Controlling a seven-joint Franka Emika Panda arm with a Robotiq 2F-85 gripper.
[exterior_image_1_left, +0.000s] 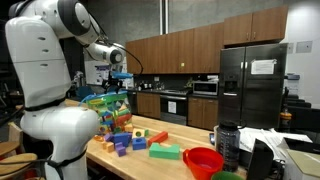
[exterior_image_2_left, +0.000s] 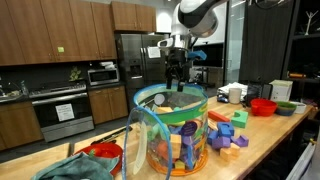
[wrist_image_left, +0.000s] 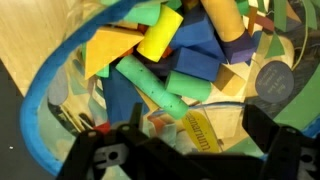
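Observation:
A clear plastic tub with a blue rim (exterior_image_2_left: 152, 96) stands on the wooden counter, filled with several foam blocks. In the wrist view I look straight down into it and see a yellow cylinder (wrist_image_left: 160, 35), a green cylinder (wrist_image_left: 155, 88) and a blue block (wrist_image_left: 196, 56). My gripper (wrist_image_left: 195, 135) hangs just above the tub's opening, open, with nothing between its dark fingers (wrist_image_left: 262, 130). The gripper (exterior_image_2_left: 175, 78) also shows over the tub in both exterior views, and in the other it (exterior_image_1_left: 118, 80) is above the tub (exterior_image_1_left: 108, 108).
Loose foam blocks (exterior_image_1_left: 130, 140) and a green block (exterior_image_1_left: 165, 152) lie on the counter (exterior_image_1_left: 150, 165) beside the tub. A red bowl (exterior_image_1_left: 205, 160) and a dark jar (exterior_image_1_left: 227, 145) stand further along. Kitchen cabinets and a fridge (exterior_image_1_left: 253, 85) are behind.

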